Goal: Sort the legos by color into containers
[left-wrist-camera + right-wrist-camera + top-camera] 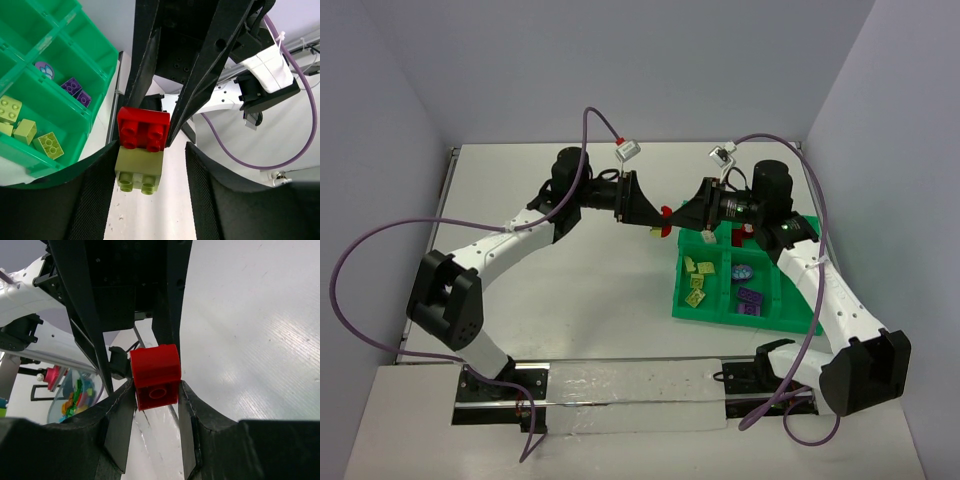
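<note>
My right gripper [682, 218] [156, 390] is shut on a red brick [155, 375], held in the air left of the green tray [720, 315]. A yellow-green brick [140, 169] is stuck to the red brick [143, 127]. My left gripper [645, 215] [151, 172] faces the right one, open, with its fingers on either side of the yellow-green brick. One finger [97, 195] is close against the brick, with a wide gap on the other side. The tray's compartments hold yellow-green bricks [697, 280] [49, 145] and purple bricks [750, 298] [75, 87].
A pale round piece [44, 70] lies in the purple bricks' compartment. White cable plugs [627, 150] [722, 155] hang above both wrists, with purple cables looping out to the sides. The tray stands by the right arm [830, 300]. Walls enclose the table at the back and sides.
</note>
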Tool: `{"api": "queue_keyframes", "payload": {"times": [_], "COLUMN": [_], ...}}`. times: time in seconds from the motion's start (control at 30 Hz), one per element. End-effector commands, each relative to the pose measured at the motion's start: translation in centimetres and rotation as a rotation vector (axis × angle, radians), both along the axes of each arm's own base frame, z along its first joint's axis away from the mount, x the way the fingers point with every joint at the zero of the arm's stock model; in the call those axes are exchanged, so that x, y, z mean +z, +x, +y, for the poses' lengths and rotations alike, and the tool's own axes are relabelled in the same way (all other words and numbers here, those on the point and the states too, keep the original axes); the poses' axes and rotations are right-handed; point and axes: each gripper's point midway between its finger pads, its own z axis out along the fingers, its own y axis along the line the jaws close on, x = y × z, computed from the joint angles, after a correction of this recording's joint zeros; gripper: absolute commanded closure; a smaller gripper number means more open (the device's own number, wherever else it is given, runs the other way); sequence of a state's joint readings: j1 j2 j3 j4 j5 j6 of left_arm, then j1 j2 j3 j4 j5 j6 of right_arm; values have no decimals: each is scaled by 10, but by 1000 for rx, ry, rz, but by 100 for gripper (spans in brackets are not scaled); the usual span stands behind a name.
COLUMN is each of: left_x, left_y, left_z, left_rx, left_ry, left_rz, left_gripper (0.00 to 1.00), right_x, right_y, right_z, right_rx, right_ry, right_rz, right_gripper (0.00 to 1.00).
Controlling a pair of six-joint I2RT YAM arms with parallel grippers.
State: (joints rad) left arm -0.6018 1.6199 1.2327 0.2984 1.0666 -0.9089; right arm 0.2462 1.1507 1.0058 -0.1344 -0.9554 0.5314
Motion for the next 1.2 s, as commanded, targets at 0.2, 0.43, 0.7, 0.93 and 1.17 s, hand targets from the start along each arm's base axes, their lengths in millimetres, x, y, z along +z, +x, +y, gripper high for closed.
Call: {"api": "queue_keyframes", "payload": {"times": [0.2,0.43,0.7,0.93,1.17], "left_x": [21,16,14,9,1], "left_y": [-14,-15,-14,-9,9], "left_z": [1,2,3,4,14], "left_rx": [-53,-49,-36,-12,61], "left_ry": [-52,-38,-27,-2,18], "left_rz": [-87,-86,-85,-71,-43], "left_gripper": [14,27,45,95,100], "right_x": [18,21,17,10,-12], "right_y": [0,5,7,22,49], "right_z": [5,1,-2,-21,-80], "right_rx": [20,-19,-36,-148,-430], "right_ry": [49,40,39,18,-29], "right_rz": [-56,-69,-61,-43,30], "right_gripper": [100,100,100,100,100]}}
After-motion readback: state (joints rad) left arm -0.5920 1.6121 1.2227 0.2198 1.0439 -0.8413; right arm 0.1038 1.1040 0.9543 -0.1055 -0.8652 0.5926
